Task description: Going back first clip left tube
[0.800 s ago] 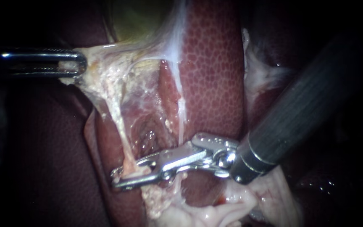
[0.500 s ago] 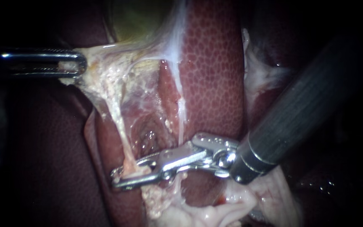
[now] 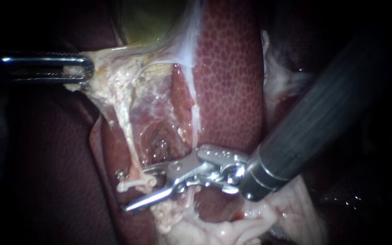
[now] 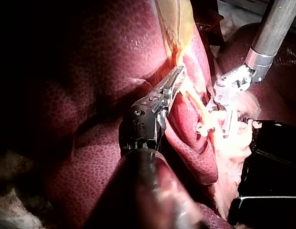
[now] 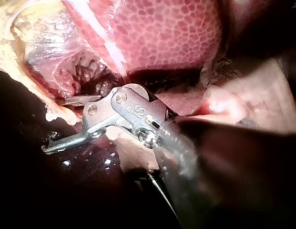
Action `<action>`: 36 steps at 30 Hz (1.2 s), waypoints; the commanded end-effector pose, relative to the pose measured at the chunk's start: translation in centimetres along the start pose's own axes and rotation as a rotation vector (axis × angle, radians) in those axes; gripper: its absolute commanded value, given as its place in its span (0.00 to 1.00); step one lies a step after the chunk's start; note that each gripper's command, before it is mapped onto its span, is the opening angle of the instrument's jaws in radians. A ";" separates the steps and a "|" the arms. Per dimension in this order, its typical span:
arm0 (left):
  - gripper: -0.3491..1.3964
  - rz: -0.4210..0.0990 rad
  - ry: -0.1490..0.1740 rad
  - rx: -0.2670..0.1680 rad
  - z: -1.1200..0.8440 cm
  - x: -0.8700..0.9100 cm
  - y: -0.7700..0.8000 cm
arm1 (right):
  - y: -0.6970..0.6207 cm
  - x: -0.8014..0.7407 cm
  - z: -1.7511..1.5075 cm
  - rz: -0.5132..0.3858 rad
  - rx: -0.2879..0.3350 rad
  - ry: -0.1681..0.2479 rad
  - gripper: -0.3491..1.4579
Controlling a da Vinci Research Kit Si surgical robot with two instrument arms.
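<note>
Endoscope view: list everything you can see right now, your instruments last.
mottled liver: one, dark red, centre and right.
greenish-yellow gallbladder: one, dim green, top centre.
pale stringy tissue: one sheet, cream, stretched from left instrument's jaws to liver.
thin pale tube: one, cream, running down between right instrument's jaws.
pale band across tube: one, whitish, between those jaws; clip or tissue unclear.
left instrument: one, silver, jaws shut on pale stringy tissue.
right instrument: one, silver jaws open, dark shaft from upper right.

Tube (image 3: 137, 182) inside open jaws of right instrument (image 3: 123, 191) — liver (image 3: 232, 81) behind.
</note>
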 end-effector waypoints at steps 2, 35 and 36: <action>0.00 0.000 0.000 0.000 0.00 0.00 0.00 | 0.01 0.04 -0.06 -0.015 -0.008 0.003 0.52; 0.00 0.000 -0.001 -0.003 0.02 0.00 -0.03 | 0.22 -0.19 0.20 -0.012 -0.038 0.002 0.52; 0.00 0.000 -0.001 -0.003 0.02 0.00 -0.03 | 0.26 -0.19 0.17 -0.011 -0.050 0.006 0.52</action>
